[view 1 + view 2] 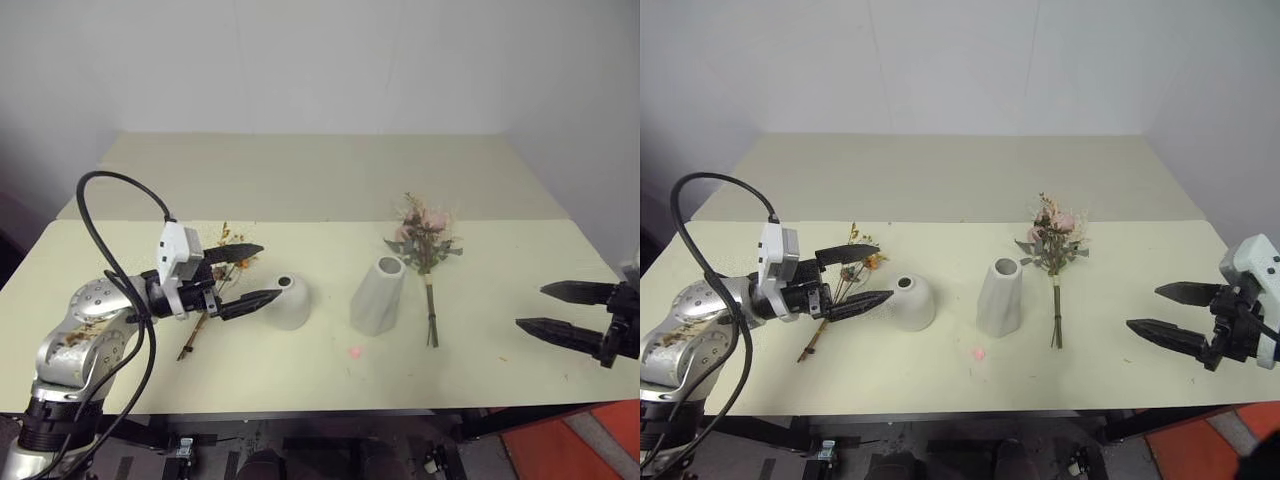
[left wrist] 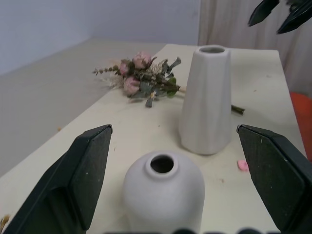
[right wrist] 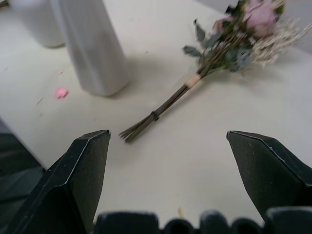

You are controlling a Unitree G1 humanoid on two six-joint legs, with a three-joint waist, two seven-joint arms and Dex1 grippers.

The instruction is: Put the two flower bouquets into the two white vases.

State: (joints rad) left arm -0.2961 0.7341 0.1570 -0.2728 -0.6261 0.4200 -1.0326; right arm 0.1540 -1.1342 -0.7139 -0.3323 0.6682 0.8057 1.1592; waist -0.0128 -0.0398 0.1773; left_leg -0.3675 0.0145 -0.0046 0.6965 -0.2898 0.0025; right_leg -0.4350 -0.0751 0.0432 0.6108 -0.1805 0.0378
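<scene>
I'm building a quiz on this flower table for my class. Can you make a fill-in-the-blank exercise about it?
1. The pink rose bouquet lies on the table, not in a ____.
2. The tall vase stands between the rose bouquet and the ____ vase.
3. Both the left pincer and the right pincer are ____.
4. The small pink scrap lies nearest the ____ vase.

Missing words: vase; short; open; tall

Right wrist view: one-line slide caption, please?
Open right gripper faces the rose bouquet lying beside the tall vase.
</scene>
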